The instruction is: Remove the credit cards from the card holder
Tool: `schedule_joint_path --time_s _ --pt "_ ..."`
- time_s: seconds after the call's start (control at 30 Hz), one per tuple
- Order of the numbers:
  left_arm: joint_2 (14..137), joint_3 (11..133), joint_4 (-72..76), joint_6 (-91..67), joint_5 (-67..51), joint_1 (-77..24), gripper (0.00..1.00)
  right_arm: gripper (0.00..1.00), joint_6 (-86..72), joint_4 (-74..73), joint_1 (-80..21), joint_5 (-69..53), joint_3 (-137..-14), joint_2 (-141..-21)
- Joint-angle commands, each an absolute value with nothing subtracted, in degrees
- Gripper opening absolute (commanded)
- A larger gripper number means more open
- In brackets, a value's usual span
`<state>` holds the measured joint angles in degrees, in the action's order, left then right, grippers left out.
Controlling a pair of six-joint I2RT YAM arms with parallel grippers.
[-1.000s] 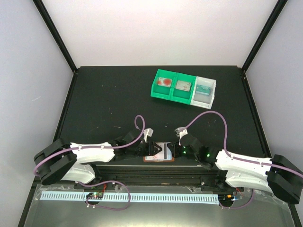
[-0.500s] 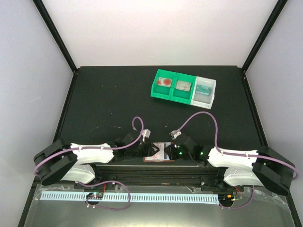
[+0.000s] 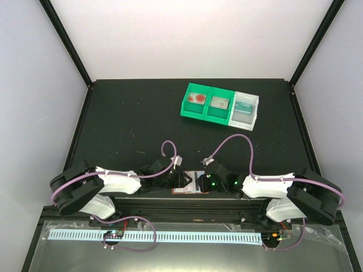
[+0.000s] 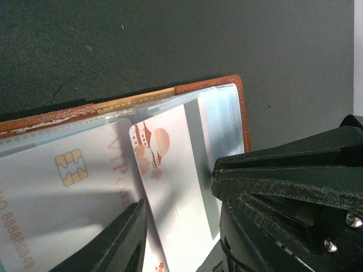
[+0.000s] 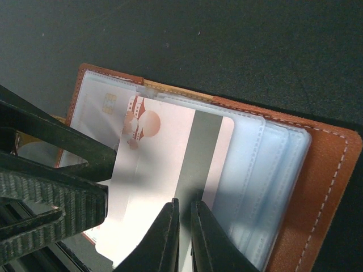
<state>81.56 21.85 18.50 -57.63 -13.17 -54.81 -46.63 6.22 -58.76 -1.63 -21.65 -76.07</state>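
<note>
Two tools at open card holder (image 5: 326, 187): right tool (image 5: 182, 226) rests shut on credit card (image 5: 159, 170), long axis crosswise to holder's far rim; left tool (image 4: 178, 224) half-open.

The right gripper (image 5: 182, 211) rests its closed fingertips on a pinkish-white credit card (image 5: 164, 153) with a grey stripe, lying over the open card holder (image 5: 326, 170).

White-shelled left arm (image 3: 116, 182) and right arm (image 3: 269, 186) carry black joints and looping purple cables (image 3: 233, 136). The right gripper has ridged black fingers (image 4: 283, 175) with silver screws (image 4: 350, 222).
</note>
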Motion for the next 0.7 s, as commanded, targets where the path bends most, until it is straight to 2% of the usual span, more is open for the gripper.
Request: schedule_joint_path --time_s 0.0,0.4,0.67 --pt "82.97 22.17 18.8 -56.98 -13.44 -54.58 0.34 0.11 -47.2 3.78 -58.8 0.35 -19.6 -77.28" --pt "84.13 21.58 22.14 -58.72 -15.74 -54.45 0.03 0.1 -47.76 3.26 -58.74 1.87 -18.82 -76.15" --pt "80.49 19.86 21.19 -58.71 -14.9 -53.73 0.02 0.1 -48.33 2.98 -58.8 3.11 -18.24 -75.94"
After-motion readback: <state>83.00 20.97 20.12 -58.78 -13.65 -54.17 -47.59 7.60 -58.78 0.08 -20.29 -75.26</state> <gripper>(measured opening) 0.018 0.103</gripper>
